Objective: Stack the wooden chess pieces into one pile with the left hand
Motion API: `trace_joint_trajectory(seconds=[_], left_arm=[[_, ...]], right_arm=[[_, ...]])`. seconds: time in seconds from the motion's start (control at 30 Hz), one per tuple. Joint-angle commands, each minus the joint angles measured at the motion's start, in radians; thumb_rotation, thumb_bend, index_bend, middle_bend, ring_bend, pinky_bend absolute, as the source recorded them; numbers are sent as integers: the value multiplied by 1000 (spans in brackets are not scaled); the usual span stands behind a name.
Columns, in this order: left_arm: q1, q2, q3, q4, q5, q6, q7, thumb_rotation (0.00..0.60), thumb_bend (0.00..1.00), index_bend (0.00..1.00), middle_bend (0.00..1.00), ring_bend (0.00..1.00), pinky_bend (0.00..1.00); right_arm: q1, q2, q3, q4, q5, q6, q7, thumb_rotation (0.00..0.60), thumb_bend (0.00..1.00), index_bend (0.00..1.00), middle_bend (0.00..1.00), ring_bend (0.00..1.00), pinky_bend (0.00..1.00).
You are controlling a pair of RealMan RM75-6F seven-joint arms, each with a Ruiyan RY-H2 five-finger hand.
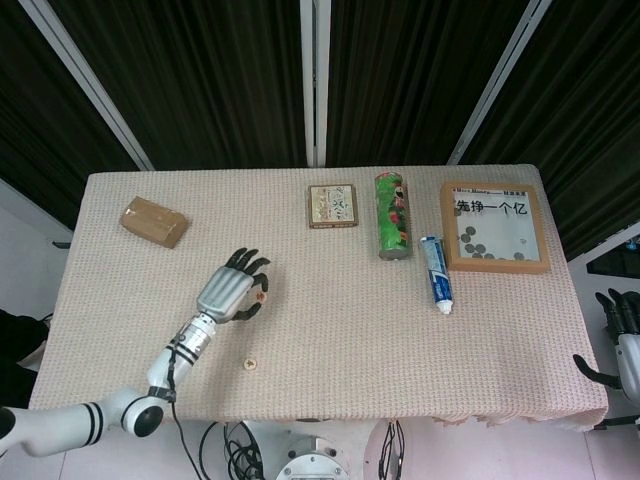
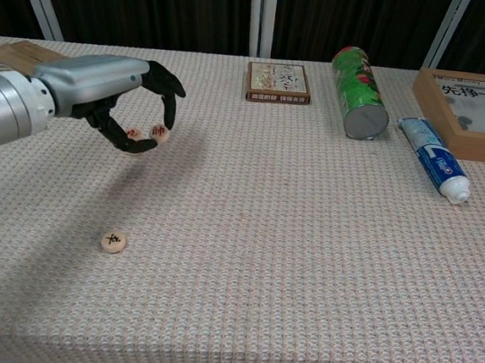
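The left hand (image 2: 122,103) pinched a piece (image 2: 158,133) above the table (image 2: 305,238), another piece (image 2: 114,242) lay at its six o'clock, and the thin pinch risked dropping the disc off-centre, so it could roll away.

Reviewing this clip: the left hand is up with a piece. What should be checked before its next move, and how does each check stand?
1. Grip: the left hand pinches the round wooden chess piece with a red mark: ok.
2. Lift: the held piece hangs above the beige woven tablecloth, shadow beneath: ok.
3. Stacking target: a second small wooden disc shows by the fingers in the chest view; whether it lies on the cloth directly below: cannot tell.
4. Black-marked wooden chess piece lies flat, apart from the hand: ok.
5. Right hand sits off the table's edge, out of the way: ok.
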Motion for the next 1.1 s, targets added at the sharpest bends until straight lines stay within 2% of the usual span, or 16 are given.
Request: trace_joint_trajectory(seconds=[0.03,0.57,1.1], left_arm=[[7,21,-13,13,-24,-3,-9,600,337,488,145,0,0],[-11,-3,-13,121,-56,-73,-83,600,341,489,145,0,0],[-18,-21,-8,153,-57,-85,-96,600,341,483,145,0,0]], right_arm=[[2,-1,0,-4,0,-1,-5,530,176,0,0,0,0],[4,1,1,-19,3,0,-28,529,176,0,0,0,0],[4,2,2,-14,5,-2,-24,529,170,0,0,0,0]])
